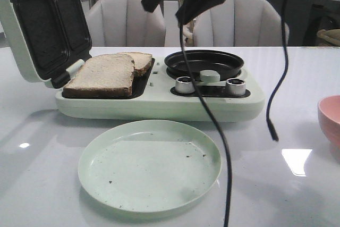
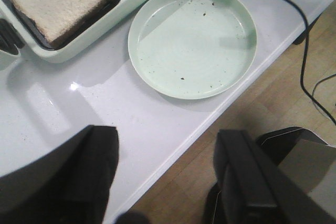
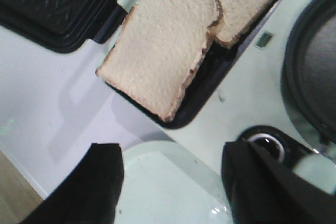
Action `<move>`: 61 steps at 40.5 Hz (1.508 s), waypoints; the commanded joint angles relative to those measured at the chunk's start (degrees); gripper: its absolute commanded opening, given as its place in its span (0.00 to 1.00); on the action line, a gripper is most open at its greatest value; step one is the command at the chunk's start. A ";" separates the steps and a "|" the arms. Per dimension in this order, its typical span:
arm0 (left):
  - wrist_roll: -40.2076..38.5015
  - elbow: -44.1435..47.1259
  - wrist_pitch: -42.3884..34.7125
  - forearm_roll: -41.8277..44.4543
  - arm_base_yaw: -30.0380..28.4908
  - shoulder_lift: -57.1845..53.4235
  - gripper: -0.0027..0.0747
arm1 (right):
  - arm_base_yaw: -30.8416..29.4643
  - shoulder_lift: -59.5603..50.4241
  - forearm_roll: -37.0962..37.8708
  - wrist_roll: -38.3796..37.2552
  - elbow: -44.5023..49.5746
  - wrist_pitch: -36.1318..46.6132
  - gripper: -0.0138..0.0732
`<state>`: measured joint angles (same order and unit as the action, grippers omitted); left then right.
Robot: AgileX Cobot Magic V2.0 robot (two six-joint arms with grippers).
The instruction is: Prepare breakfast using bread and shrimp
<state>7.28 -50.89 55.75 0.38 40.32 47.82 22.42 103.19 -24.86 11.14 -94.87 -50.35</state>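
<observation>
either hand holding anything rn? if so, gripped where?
Nothing held. Left hand and right hand are both open and empty; both bread slices lie in the sandwich maker.

Two pale padded chairs point(image 1: 126, 19) are set behind the glossy white tabletop point(image 1: 297, 99); a wooden floor point(image 2: 273, 103) is seen below its edge

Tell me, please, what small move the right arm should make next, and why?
Probably draw the open right end effector back, away from the sandwich maker. Both slices lie overlapping in the open sandwich maker, the green plate holds only crumbs, and no shrimp is visible.
</observation>
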 commanded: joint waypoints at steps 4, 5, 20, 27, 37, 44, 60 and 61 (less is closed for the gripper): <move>0.09 -1.53 -3.71 -0.38 0.37 -0.37 0.63 | 1.06 -12.02 17.51 -8.72 0.44 -6.86 0.75; 0.09 -1.53 -3.71 -0.38 0.37 -0.37 0.63 | 1.36 -13.77 19.95 -10.08 1.75 -7.12 0.75; 0.09 -1.53 -3.71 -0.38 0.37 -0.37 0.62 | 1.91 -40.78 24.86 -12.93 29.31 -0.96 0.75; 0.09 -1.53 -3.81 -0.38 0.37 -0.37 0.62 | 1.91 -52.05 24.86 -12.93 41.09 0.75 0.75; 0.09 -1.65 -3.70 -0.38 0.37 -0.37 0.62 | 1.91 -63.51 24.86 -12.93 52.03 2.48 0.75; -0.49 -4.42 -1.03 0.16 0.25 2.61 0.52 | 1.91 -65.42 24.46 -12.93 52.69 1.79 0.75; -3.17 -13.94 2.75 3.31 -14.39 20.03 0.16 | 1.91 -65.32 24.46 -12.93 52.69 1.73 0.75; -2.89 -14.38 2.55 2.92 -15.85 20.91 0.17 | 1.91 -65.32 24.46 -12.93 52.69 1.73 0.75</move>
<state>4.66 -61.72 60.13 4.11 29.01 67.36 24.24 37.99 -0.54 -1.70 -40.75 -52.19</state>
